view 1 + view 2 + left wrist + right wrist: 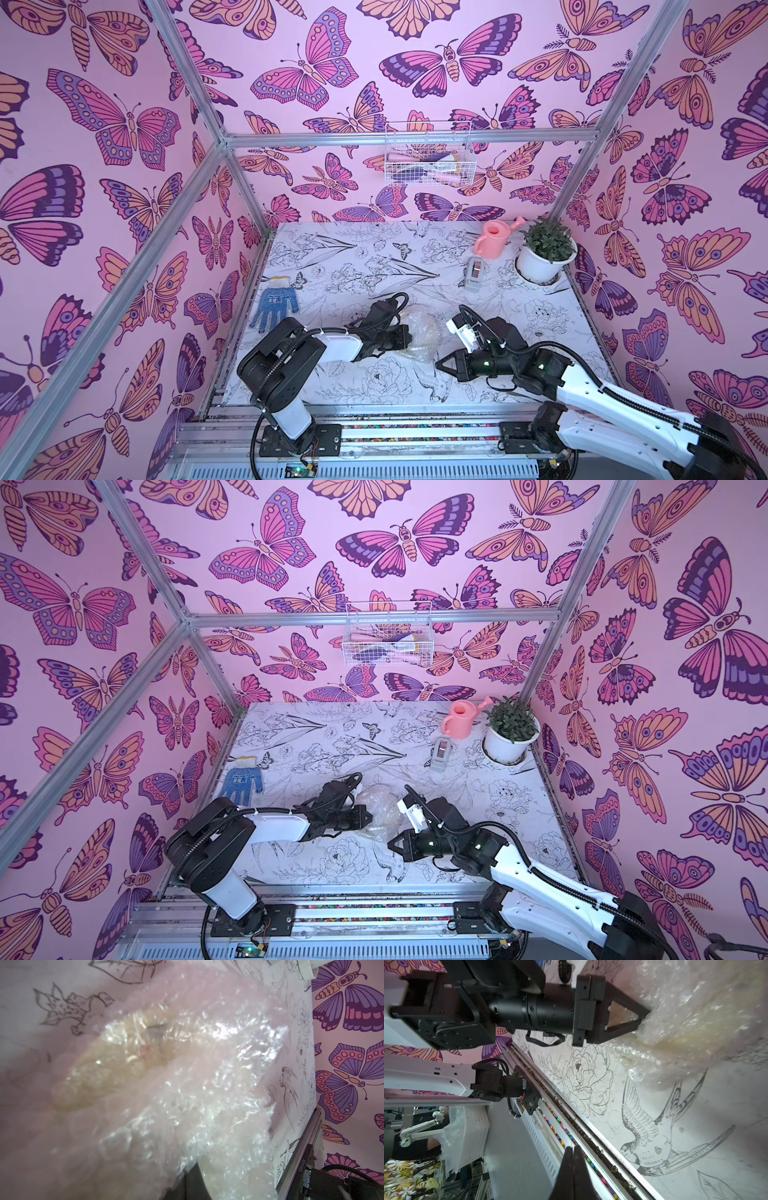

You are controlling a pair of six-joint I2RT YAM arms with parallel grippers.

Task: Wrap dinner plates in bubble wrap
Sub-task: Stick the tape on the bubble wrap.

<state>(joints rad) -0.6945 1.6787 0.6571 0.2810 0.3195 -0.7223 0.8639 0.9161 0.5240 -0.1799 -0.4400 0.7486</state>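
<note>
Right wrist view: my right pincer (573,1159) is clenched, empty, above the bench (695,1126). Beyond it, my left pincer (644,1015) grips the bubble wrap (685,1012), which already covers the plate (93,1076) mid-bench. I judge only tucking remains.

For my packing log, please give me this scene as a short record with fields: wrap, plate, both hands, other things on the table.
bubble wrap: crumpled bundle at the middle of the table
plate: cream shape showing through the wrap, mostly covered
left hand: shut, tip at the wrap's edge; a pinch cannot be told
right hand: shut, empty, near the wrap's front edge
other things: blue glove, tape dispenser, pink watering can, potted plant
</note>
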